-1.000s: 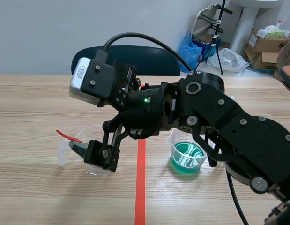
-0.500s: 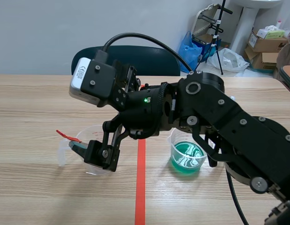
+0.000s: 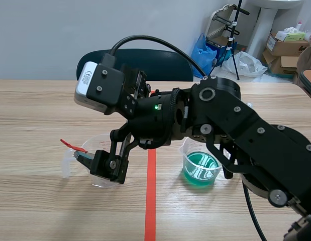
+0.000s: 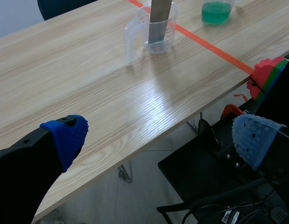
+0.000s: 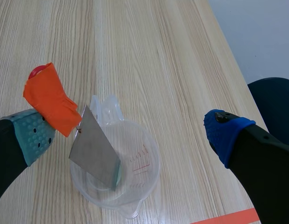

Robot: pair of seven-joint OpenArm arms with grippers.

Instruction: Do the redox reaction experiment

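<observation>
Wood table against a plain wall, clutter in the corner.
Pale grey wall (image 3: 44,35) behind a light wood-grain table (image 3: 34,110). Dark chair (image 3: 160,63) at the table's far side. Far right corner: blue bag (image 3: 203,50), white plastic bag (image 3: 248,63), black stand (image 3: 236,30), cardboard boxes (image 3: 286,47), white pedestal (image 3: 266,22). Even light.

A pale wooden table (image 3: 34,110) runs back to a dark blue chair (image 3: 140,63) pushed in at its far side, with a plain grey wall (image 3: 44,30) behind. On the floor in the far corner are a blue bag (image 3: 204,50) and a white plastic bag (image 3: 248,64), just beside a thin black stand (image 3: 236,30). Near them stand stacked cardboard boxes (image 3: 286,47) and a white pedestal (image 3: 263,25).
</observation>
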